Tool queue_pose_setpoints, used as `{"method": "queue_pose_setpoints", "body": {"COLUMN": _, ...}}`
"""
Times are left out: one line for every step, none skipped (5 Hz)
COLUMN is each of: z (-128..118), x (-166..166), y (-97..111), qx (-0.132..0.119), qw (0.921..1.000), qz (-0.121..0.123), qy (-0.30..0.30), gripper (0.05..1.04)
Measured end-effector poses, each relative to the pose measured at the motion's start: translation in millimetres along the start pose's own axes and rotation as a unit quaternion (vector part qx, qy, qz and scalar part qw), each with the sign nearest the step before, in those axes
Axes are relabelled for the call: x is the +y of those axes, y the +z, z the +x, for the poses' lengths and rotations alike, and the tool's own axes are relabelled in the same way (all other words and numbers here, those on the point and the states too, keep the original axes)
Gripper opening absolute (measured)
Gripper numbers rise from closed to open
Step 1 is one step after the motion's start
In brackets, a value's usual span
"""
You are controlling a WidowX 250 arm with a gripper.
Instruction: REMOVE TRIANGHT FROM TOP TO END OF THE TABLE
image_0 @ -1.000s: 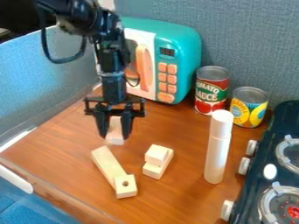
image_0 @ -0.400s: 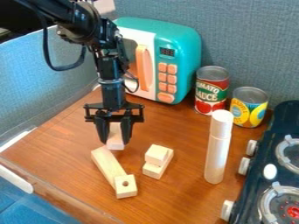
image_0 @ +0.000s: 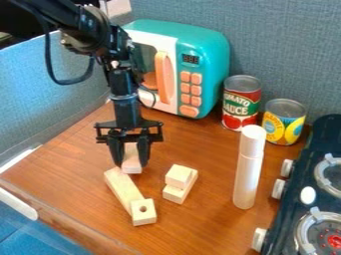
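Observation:
The gripper (image_0: 132,162) hangs at left centre of the wooden table (image_0: 200,224), shut on a pale wooden block (image_0: 132,165). One finger stands on each side of the block, and its upper part is partly covered. From this angle I cannot tell whether it is a triangle. Just below the block in the view lies the upper end of a long wooden bar (image_0: 122,187); whether they touch is unclear.
A holed cube (image_0: 143,211) sits at the bar's near end. Two stacked blocks (image_0: 178,180) lie right, then a white cylinder (image_0: 247,174). Behind are a toy microwave (image_0: 206,50) and cans (image_0: 242,99) (image_0: 284,119); a stove (image_0: 293,199) stands right.
The gripper has come down toward the table with the block between its fingers, closer to the upper end of the long bar. The other objects have stayed where they were.

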State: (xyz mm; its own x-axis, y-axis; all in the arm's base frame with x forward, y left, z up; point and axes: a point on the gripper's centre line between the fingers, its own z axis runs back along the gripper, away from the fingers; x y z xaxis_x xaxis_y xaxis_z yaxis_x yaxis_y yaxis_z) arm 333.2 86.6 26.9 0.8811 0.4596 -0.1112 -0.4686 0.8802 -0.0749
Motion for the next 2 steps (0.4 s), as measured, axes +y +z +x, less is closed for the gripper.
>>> {"method": "queue_pose_setpoints", "body": {"z": 2.6, "x": 8.0, "y": -0.5, "qx": -0.005, "qw": 0.9998, "qz": -0.005, "qy": 0.016, "gripper": 0.543}}
{"method": "queue_pose_setpoints", "body": {"z": 2.3, "x": 9.4, "y": -0.4, "qx": -0.004, "qw": 0.9996, "qz": -0.002, "qy": 0.027, "gripper": 0.544}}
